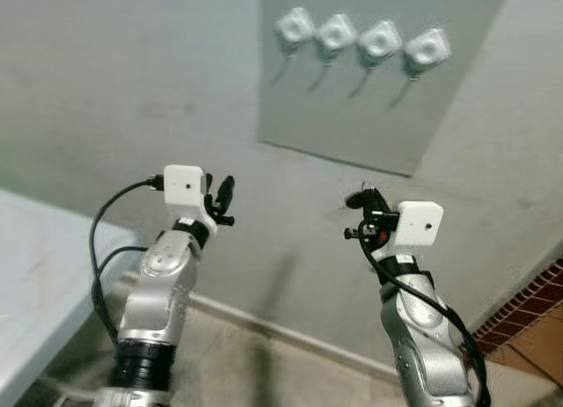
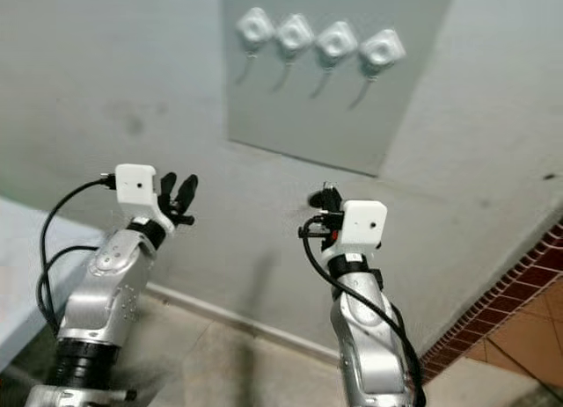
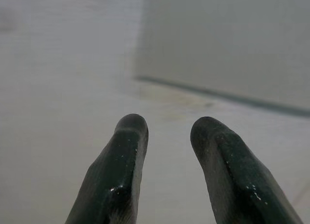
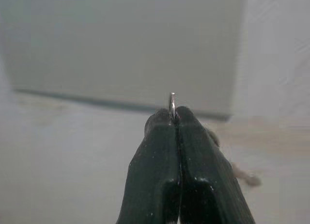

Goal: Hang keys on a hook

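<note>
Several white hooks (image 1: 361, 39) sit in a row on a grey panel (image 1: 369, 108) high on the wall. My right gripper (image 1: 361, 199) is raised below the panel's lower right part, shut on a thin metal key ring (image 4: 172, 104) whose edge sticks out between the fingertips. The keys themselves are partly hidden by the fingers. My left gripper (image 1: 225, 191) is held up to the left at about the same height, open, with nothing between its fingers (image 3: 123, 161).
A pale tabletop (image 1: 35, 275) reaches in at the lower left. A white skirting (image 1: 281, 332) runs along the wall's foot, and red brick (image 1: 519, 310) with tiled floor lies at the lower right.
</note>
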